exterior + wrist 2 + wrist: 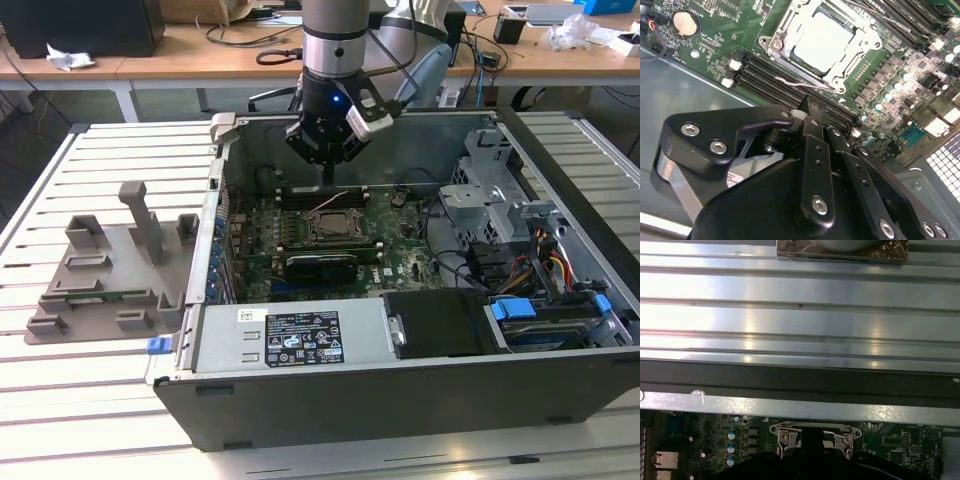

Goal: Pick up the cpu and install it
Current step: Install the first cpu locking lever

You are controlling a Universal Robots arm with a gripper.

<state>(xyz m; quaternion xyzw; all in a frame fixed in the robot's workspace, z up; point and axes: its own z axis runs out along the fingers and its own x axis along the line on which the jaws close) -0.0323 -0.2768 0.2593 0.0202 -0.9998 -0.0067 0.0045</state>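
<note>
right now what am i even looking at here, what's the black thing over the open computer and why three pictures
The black thing is a robot arm's gripper, hanging over an open computer case that lies on a slatted metal table. The exterior view is from a camera off the arm. Both wrist views come from cameras riding on the arm, looking down at the green motherboard. In the second wrist view the cpu, a silvery square chip, sits in its socket, apart from the gripper. A grey plastic holder tray lies on the table beside the case.
</note>
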